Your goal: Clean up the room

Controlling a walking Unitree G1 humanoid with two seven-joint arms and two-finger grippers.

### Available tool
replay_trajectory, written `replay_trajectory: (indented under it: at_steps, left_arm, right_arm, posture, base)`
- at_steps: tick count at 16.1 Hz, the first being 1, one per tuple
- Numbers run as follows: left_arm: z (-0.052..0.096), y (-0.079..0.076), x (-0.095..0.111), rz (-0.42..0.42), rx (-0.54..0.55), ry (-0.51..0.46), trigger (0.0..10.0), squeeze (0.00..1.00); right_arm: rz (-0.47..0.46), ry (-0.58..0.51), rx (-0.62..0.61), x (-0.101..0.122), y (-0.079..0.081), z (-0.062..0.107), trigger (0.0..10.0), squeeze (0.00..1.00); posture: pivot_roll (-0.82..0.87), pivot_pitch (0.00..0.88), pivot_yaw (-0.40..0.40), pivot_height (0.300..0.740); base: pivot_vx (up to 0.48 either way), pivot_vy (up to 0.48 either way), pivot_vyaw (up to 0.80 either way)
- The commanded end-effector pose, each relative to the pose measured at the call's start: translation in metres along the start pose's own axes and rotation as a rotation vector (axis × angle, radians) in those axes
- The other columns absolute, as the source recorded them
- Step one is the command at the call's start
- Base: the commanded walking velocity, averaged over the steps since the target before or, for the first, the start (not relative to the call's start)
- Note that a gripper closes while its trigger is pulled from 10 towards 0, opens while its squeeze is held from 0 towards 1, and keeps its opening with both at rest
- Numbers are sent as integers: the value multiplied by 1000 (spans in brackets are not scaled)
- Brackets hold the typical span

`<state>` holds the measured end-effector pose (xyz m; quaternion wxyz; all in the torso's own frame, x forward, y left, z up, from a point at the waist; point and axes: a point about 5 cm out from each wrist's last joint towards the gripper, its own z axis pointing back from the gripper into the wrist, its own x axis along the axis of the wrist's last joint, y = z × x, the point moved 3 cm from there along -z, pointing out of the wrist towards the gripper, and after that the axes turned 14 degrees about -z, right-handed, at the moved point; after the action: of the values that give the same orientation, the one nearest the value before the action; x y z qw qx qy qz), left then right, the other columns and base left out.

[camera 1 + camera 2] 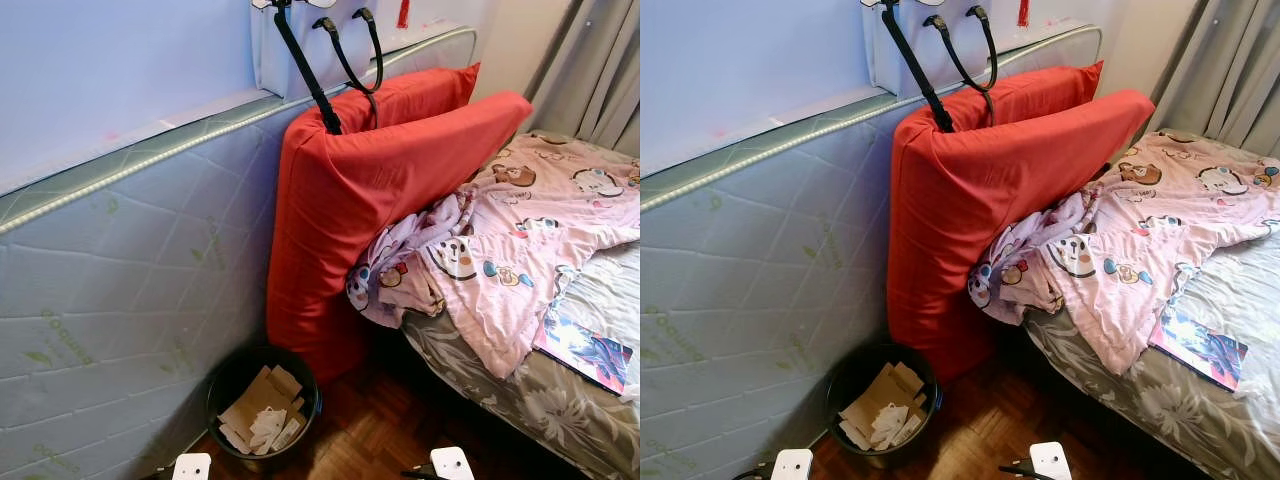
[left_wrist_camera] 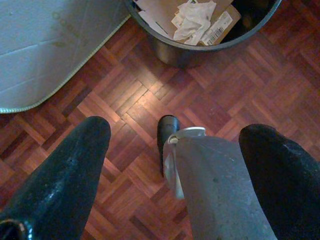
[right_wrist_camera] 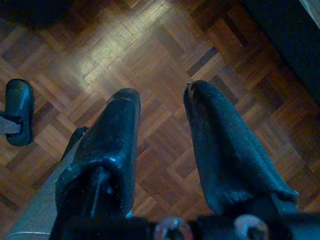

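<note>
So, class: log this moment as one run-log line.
left claw: open, over floor near bin | right claw: open, over floor | bin: holds cardboard, paper | bed: pink blanket

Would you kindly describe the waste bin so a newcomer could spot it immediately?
Start at the tall red cushion leaning beside the bed. On the wooden floor at its foot stands the bin, round and black, holding cardboard scraps and crumpled paper.

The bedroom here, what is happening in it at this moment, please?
Nothing is being handled yet. The robot stands on the parquet floor facing a black waste bin holding cardboard and crumpled paper, beside an upright red cushion and a mattress leaning at the wall. A pink blanket lies rumpled on the bed, with a magazine near its edge. The left gripper and right gripper are both open, pointing at the floor.
</note>
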<state>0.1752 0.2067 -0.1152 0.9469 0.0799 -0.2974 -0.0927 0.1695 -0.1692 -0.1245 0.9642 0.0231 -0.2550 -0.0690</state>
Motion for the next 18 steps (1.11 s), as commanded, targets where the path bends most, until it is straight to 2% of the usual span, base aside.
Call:
replay_trajectory:
  at_steps: [1,3,9,17,18]
  left_arm:
    - [-10,-5,40,-6,-42,-12,10000,0]
    - [-10,-5,41,-4,-43,-16,10000,0]
    - [-10,-5,41,-4,-45,-13,10000,0]
    - [-10,-5,42,7,-43,-17,10000,0]
    - [-10,-5,42,10,-42,-19,10000,0]
  right_arm:
    - [-349,-156,-40,40,-39,3,10000,0]
    - [-380,-165,-46,40,-40,4,10000,0]
    - [-399,-169,-38,41,-40,4,10000,0]
    - [-405,-169,-37,41,-40,4,10000,0]
    - [-392,-159,-36,40,-40,4,10000,0]
  posture:
    - [-69,0,-15,740]
    - [-67,0,-15,740]
    - [-68,0,-14,740]
    - [-69,0,-17,740]
    - [-68,0,-17,740]
  base:
    - [0,0,0]
    - [0,0,0]
    - [0,0,0]
    - [0,0,0]
    - [0,0,-800]
